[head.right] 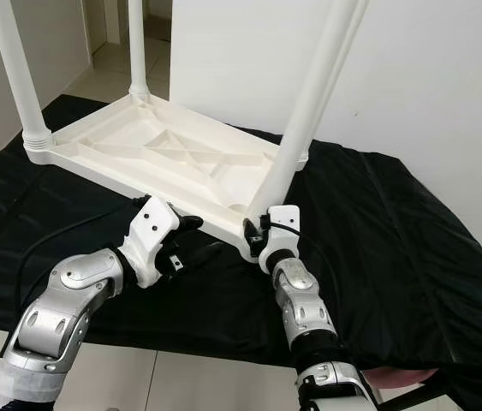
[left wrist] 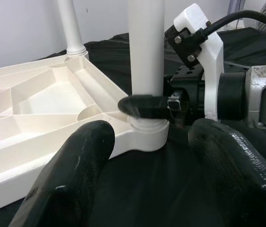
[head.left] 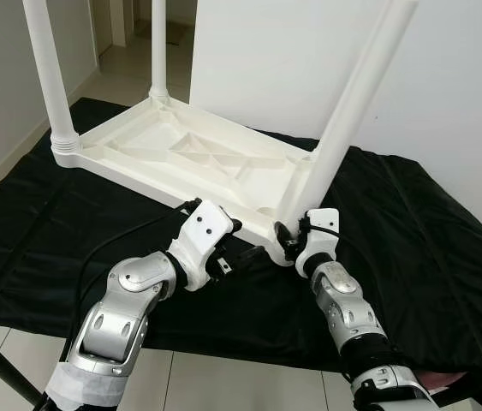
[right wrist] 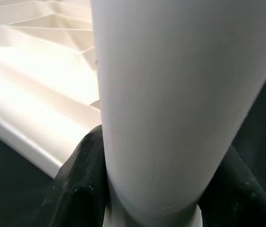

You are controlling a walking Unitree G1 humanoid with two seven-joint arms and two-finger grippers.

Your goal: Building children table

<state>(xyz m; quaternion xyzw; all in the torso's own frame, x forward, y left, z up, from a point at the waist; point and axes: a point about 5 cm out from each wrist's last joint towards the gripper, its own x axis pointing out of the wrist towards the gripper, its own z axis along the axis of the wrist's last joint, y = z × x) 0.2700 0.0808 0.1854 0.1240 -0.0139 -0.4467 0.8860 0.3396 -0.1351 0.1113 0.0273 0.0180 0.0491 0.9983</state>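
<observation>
Currently right gripper [head.left: 290, 236] jaws clamped on the upright table leg [head.left: 354, 101] at its socket. Left gripper [head.left: 242, 253] jaws apart, just beside the upturned tabletop [head.left: 181, 158].

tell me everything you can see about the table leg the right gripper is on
The leg is a plain white tube, plastic by its look, smooth and round. It stands in the near right corner socket of the upturned tabletop, upright like the far legs. The right gripper is shut on it just above the socket collar. Its top runs out of frame.
</observation>
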